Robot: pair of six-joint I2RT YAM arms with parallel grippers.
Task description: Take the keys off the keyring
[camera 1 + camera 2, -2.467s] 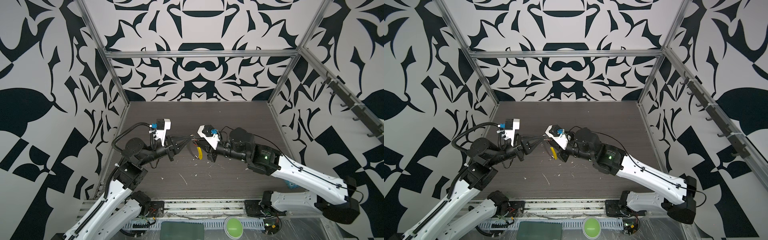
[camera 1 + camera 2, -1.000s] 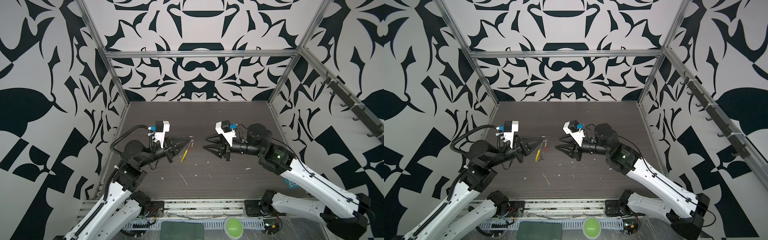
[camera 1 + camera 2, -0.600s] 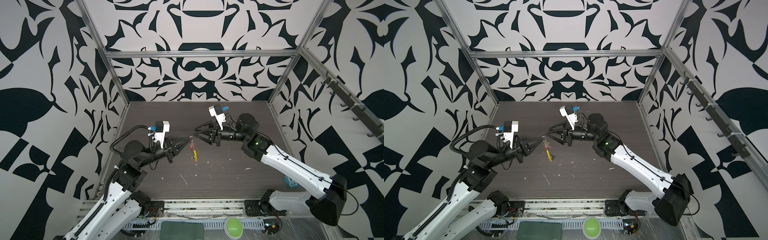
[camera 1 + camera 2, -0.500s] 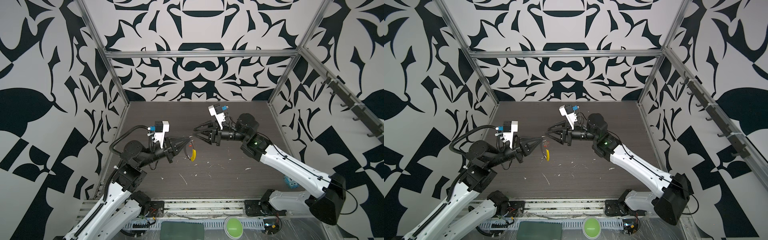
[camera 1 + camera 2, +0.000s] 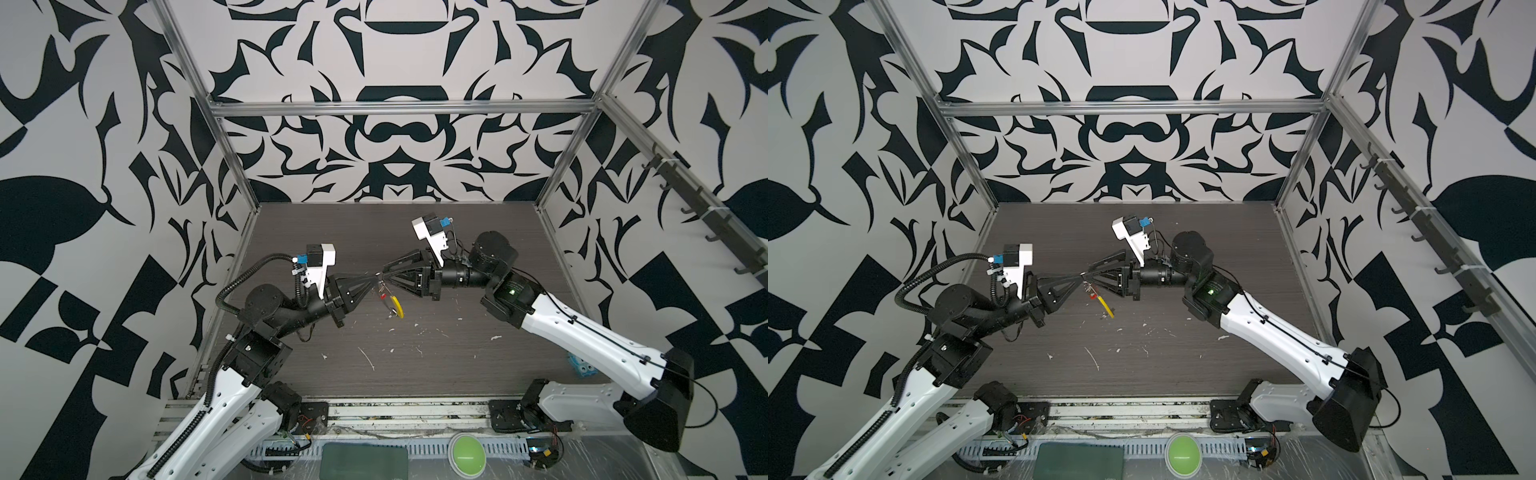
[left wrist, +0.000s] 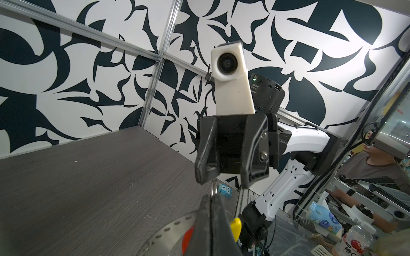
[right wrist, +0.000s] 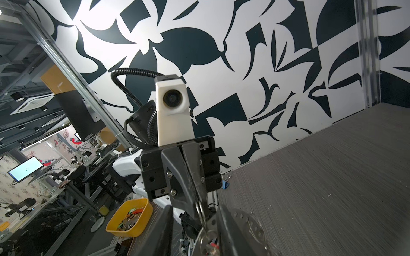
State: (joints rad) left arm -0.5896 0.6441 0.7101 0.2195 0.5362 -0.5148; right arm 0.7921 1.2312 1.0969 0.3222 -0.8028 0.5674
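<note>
In both top views the two arms meet tip to tip above the middle of the dark grey wood-grain desk (image 5: 415,374). The left claw (image 5: 374,277) is pinched tight on the top of the thin grey wire keyring with a curved yellow sleeve (image 5: 398,308). The keyring hangs clear of the desk just under the tips. The small silver key with a red-orange plastic head (image 5: 383,296) dangles on it; we cannot pick out the blue-headed key. The right claw (image 5: 384,273) points straight at the left one, almost touching.

In the left wrist view the right claw (image 6: 224,181) faces us with its jaws partly apart and nothing between them. A small silver loop pokes out of the left claw's tips, just beside one finger (image 6: 205,164).

In the right wrist view the right claw's fingers (image 7: 228,230) stand on either side of the hanging ring and key, not closed on them.

We judge the step in hand to be lining up the right claw on a key, with the red one not yet off. The next move calls for gripping the key's head alone, not the wire. The key should then be worked towards the ring's opening while the left claw holds firm.
</note>
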